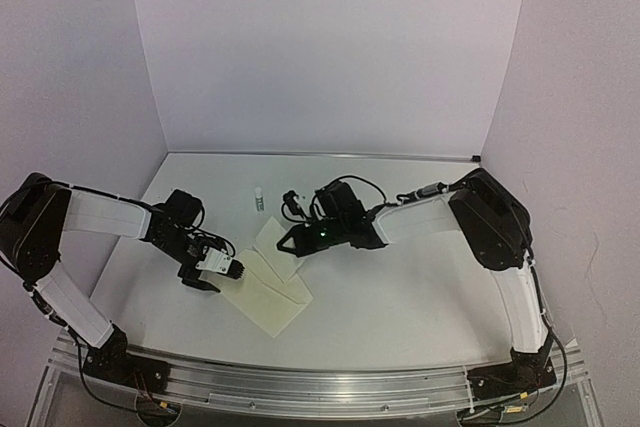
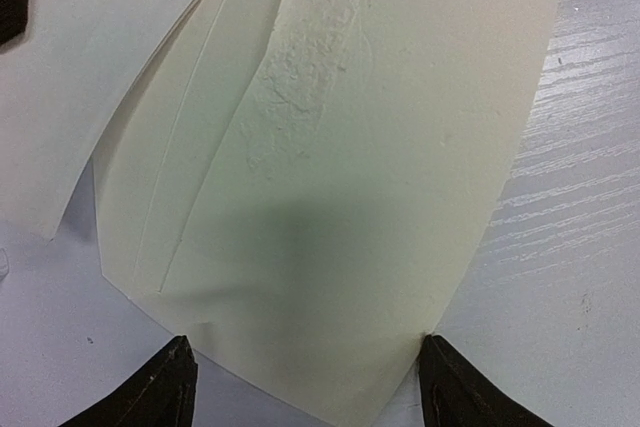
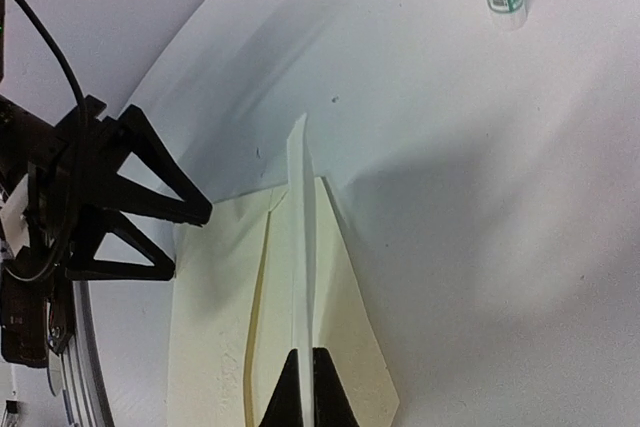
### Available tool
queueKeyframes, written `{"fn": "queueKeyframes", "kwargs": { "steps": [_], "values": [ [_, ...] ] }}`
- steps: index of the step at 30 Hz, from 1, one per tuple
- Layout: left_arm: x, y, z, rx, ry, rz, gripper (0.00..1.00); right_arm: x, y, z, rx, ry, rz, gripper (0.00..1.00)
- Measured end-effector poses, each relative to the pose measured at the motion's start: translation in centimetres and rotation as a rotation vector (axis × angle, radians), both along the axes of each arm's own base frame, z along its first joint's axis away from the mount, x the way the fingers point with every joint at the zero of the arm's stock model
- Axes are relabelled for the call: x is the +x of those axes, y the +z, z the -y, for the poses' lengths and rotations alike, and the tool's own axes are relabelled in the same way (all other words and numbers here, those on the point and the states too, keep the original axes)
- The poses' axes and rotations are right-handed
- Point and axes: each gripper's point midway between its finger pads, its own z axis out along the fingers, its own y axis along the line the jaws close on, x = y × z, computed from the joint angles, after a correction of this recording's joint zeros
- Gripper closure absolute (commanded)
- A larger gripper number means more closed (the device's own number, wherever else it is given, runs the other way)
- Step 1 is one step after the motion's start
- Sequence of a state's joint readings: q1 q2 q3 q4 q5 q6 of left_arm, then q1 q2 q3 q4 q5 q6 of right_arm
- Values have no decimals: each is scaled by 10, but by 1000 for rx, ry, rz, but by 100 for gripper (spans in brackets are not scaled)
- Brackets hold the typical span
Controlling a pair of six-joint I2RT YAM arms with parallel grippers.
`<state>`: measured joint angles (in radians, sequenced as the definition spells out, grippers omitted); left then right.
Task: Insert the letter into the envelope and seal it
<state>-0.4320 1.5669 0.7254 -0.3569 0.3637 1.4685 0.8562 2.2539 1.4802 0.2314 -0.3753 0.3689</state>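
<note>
Lilac walls [image 1: 330, 47] enclose a white table [image 1: 400, 287], on which the envelope [image 1: 268, 297] is laid slantwise near the near edge, left of the middle. The letter [image 3: 298, 247] is pinched edge-on between the pressed-together fingers of the right gripper [image 3: 305, 387], presumably so that it can be tucked inside. The left gripper [image 2: 305, 377] is spread wide, one finger at each side of the envelope's end, apparently to steady the body while the letter is put in. A glue stick [image 1: 259, 199] is stood toward the far edge, well apart from the paper.

The letter is seen in every view; it is not yet tucked inside. The envelope's end farthest from the left gripper is cut off by the wrist view.
</note>
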Motion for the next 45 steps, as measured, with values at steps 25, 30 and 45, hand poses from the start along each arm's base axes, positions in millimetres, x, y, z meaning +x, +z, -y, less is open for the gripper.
{"fn": "queueKeyframes", "kwargs": {
  "steps": [25,30,45],
  "values": [
    [-1,0,2,-3,4,-6,23,-16,-12,-3,-3,-54,-104,100],
    [-23,3,13,-12,-48,-15,18,-10,-14,-1,-9,-111,-121,100],
    [-39,5,33,-71,-151,78,21,-14,13,0,13,-140,-66,100]
  ]
}}
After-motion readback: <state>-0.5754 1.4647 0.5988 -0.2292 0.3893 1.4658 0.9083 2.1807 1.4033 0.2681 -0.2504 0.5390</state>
